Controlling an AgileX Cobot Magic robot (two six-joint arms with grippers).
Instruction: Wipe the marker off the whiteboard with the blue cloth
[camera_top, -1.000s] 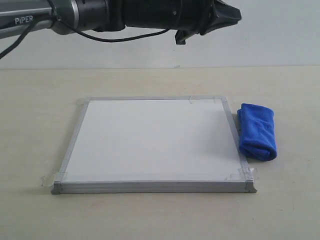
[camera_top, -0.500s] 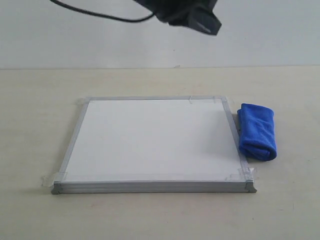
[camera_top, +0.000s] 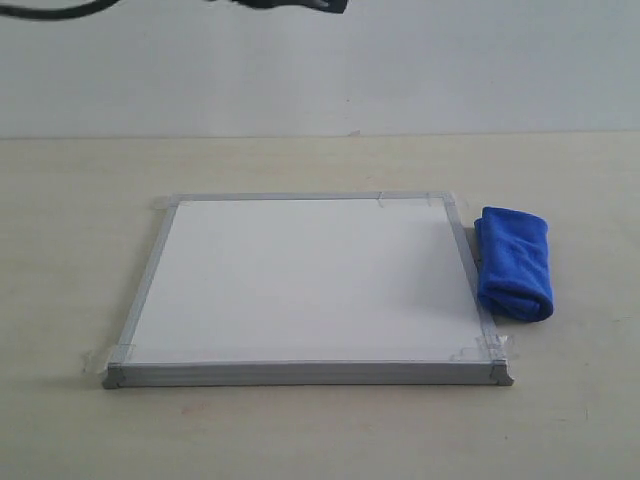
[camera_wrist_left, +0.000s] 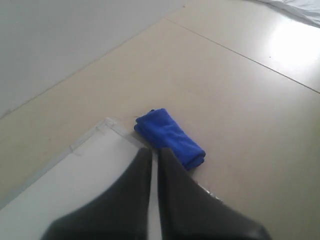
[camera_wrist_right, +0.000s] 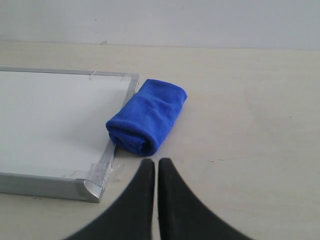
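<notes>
The whiteboard lies flat on the table, and its white face shows no red marker line in any view. The blue cloth rests rolled on the table against the board's right frame. In the left wrist view my left gripper is shut and empty, high above the whiteboard and the blue cloth. In the right wrist view my right gripper is shut and empty, held well above the table, a short way from the blue cloth and the whiteboard's taped corner.
A beige table runs to a pale wall behind. Only a dark bit of the left arm shows at the top edge of the exterior view. Clear tape holds the board's corners.
The left arm has risen and swung left, almost leaving the top of the exterior view. The board and cloth have not moved.
</notes>
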